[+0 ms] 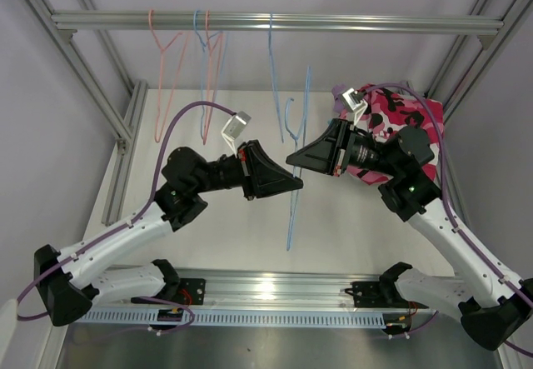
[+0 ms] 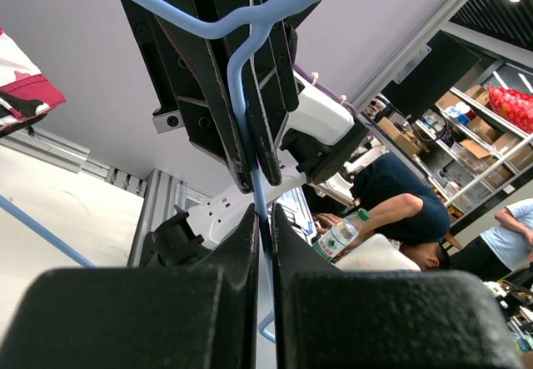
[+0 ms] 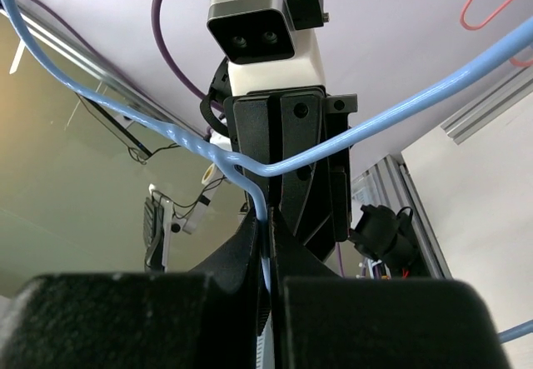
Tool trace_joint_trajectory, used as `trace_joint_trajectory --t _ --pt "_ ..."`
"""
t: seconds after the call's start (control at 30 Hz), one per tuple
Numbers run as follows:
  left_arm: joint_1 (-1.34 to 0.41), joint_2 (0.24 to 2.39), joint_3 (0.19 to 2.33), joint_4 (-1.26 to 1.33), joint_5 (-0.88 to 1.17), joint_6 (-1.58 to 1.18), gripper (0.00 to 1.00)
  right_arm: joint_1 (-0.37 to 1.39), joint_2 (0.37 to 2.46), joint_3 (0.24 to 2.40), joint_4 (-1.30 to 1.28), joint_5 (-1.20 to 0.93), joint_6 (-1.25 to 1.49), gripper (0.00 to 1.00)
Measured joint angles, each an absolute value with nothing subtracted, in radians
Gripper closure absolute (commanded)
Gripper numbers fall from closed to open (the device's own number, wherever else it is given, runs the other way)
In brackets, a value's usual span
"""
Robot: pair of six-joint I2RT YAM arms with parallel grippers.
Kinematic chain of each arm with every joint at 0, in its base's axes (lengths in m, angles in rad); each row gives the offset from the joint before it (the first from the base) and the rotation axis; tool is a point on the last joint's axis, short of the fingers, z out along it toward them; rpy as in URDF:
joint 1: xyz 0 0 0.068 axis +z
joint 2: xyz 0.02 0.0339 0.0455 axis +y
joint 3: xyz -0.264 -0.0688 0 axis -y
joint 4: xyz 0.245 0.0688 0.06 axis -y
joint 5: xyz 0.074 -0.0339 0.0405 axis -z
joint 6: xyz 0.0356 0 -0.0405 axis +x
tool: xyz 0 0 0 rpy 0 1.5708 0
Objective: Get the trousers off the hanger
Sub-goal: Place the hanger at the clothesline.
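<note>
A bare light-blue wire hanger (image 1: pixel 291 211) is held in mid-air between both arms, with no cloth on it. My left gripper (image 1: pixel 294 185) is shut on its wire, as the left wrist view (image 2: pixel 265 219) shows. My right gripper (image 1: pixel 292 159) is shut on the same wire just beside it, as the right wrist view (image 3: pixel 266 229) shows. The pink camouflage trousers (image 1: pixel 401 117) lie in a heap at the back right, behind the right arm, and show in the left wrist view (image 2: pixel 23 82). A lilac bit of cloth (image 1: pixel 338 92) peeks out beside them. The other pairs are hidden.
A metal rail (image 1: pixel 275 22) crosses the back. A pink hanger (image 1: pixel 158 48), a blue and pink pair (image 1: pixel 208 48) and a blue hanger (image 1: pixel 271 57) hang from it. Frame posts stand at both sides. A white floor (image 1: pixel 250 236) lies below.
</note>
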State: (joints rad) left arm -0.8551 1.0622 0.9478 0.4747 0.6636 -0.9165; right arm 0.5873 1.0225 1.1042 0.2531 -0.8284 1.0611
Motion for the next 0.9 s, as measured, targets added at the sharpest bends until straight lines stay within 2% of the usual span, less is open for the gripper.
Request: trace_joint_trajectory --t 0.1,0.13,0.2,0.23,0.3,0.4,0.67,0.9 --pt "-0.855 1.059 0.948 0.464 0.661 -0.917 0.99 0.589 1.023 1.098 0.261 -0.828 1.061 0.99" --pt "-0.855 1.058 0.948 0.462 0.66 -0.916 0.99 0.59 1.023 1.097 0.262 -0.826 1.059 0.96" --pt "-0.855 1.057 0.947 0.46 0.659 -0.916 0.99 0.591 1.023 1.097 0.261 -0.824 1.058 0.83" --pt "-0.855 1.056 0.945 0.458 0.658 -0.915 1.0 0.593 1.022 1.097 0.261 -0.824 1.059 0.81" --pt "-0.854 1.056 0.943 0.454 0.658 -0.908 1.0 0.596 1.019 1.097 0.255 -0.818 1.062 0.68" --pt "-0.854 1.051 0.943 0.453 0.658 -0.904 1.0 0.596 1.017 1.097 0.243 -0.806 1.054 0.55" --pt "-0.854 1.041 0.943 0.435 0.657 -0.887 1.0 0.596 1.002 1.096 0.18 -0.783 1.019 0.41" --pt "-0.854 1.039 0.957 0.347 0.628 -0.86 1.0 0.595 0.902 1.077 0.069 -0.765 0.954 0.36"
